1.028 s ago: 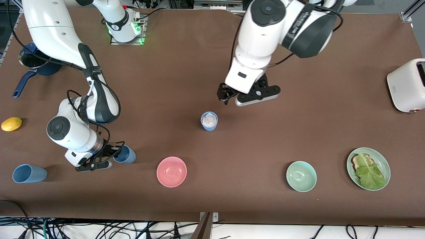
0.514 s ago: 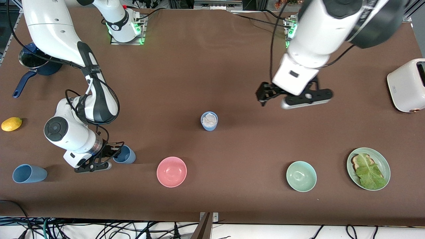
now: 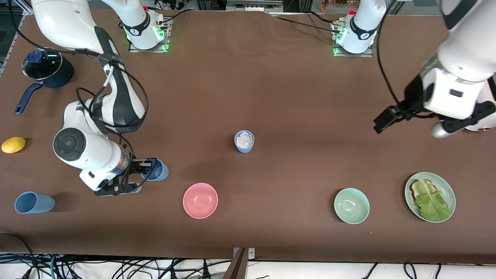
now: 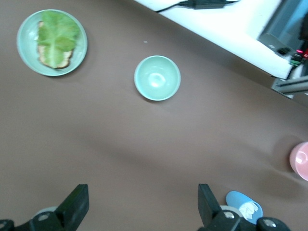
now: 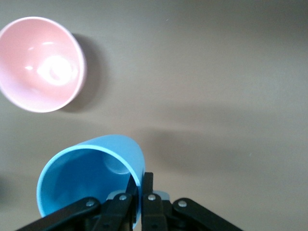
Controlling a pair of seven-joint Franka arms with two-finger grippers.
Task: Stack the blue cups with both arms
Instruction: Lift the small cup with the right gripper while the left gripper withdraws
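One muted blue cup [image 3: 244,142] stands upright in the middle of the table with crumpled white paper inside; it also shows in the left wrist view [image 4: 244,207]. My right gripper [image 3: 145,169] is shut on the rim of the second blue cup [image 3: 157,171], holding it tilted well above the table beside the pink bowl [image 3: 200,200]. In the right wrist view the fingers [image 5: 150,188] pinch the cup's wall [image 5: 91,178]. My left gripper [image 3: 383,122] is open and empty, up in the air toward the left arm's end of the table; its jaws stand wide apart in the left wrist view [image 4: 143,204].
A longer sky-blue cup [image 3: 34,202] stands upright near the right arm's end, with a lemon [image 3: 13,144] and a dark blue saucepan [image 3: 46,69] farther from the camera. A green bowl [image 3: 351,205] and a plate of toast and lettuce [image 3: 445,186] sit toward the left arm's end.
The left arm has swung away from over the paper-filled cup toward its own end of the table. The right gripper has lifted its blue cup and shifted it slightly toward the middle.
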